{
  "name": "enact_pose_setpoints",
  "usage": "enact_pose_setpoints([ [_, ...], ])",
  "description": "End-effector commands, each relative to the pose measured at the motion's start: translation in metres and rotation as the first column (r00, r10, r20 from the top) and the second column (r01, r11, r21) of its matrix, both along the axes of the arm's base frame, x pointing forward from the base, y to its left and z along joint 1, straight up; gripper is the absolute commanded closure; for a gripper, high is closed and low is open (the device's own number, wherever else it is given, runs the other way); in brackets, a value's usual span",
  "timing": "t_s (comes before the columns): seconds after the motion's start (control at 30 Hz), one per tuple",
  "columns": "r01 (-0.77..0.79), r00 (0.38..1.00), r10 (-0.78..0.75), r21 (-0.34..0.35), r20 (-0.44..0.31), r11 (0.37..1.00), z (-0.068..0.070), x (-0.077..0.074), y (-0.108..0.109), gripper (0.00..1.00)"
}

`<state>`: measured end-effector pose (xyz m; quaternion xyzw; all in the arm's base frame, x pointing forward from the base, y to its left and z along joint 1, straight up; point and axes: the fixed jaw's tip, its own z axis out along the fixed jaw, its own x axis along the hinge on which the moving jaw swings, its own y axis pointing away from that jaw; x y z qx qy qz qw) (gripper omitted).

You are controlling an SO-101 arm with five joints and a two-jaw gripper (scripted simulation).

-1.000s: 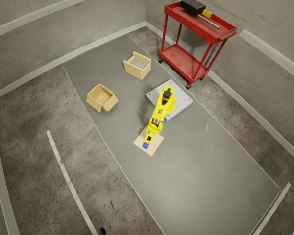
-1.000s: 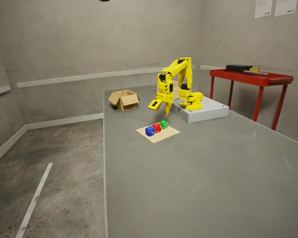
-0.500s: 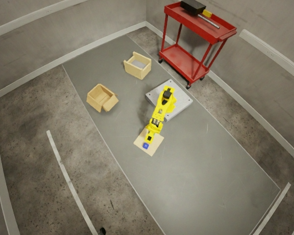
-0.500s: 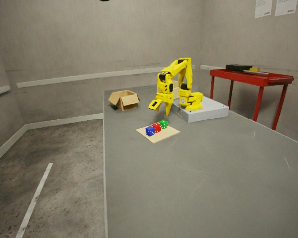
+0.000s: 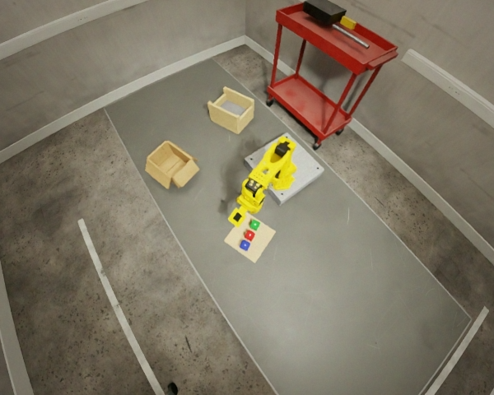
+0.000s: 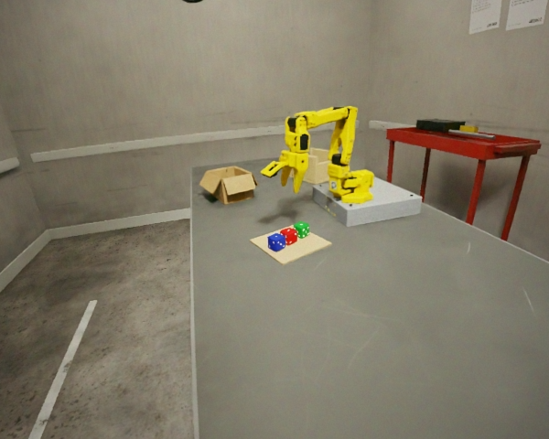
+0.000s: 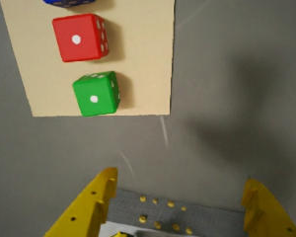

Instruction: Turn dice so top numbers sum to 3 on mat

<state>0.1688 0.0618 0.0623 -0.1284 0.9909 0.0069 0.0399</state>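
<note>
The green die, the red die and the blue die sit flat in a row on the tan mat. Each shows one pip on top. The green die is close to the mat's edge nearest the arm; the blue die is mostly cut off in the wrist view. My gripper is open and empty, raised above the table beside the mat. Its fingertips are hidden in the top view.
An open cardboard box and a wooden bin stand farther back on the table. The arm stands on a grey base plate. A red cart stands beyond the table edge.
</note>
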Motion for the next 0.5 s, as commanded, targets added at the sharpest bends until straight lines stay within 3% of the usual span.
enact_pose_setpoints([
  [0.0,0.054,0.997,-0.054,0.011,0.046,0.998,0.018,0.004,-0.015,0.64],
  [0.23,0.215,0.969,-0.216,0.022,0.118,0.976,0.047,-0.004,-0.052,0.64],
  [0.47,0.254,0.957,-0.255,0.024,0.136,0.967,0.053,-0.008,-0.06,0.64],
])
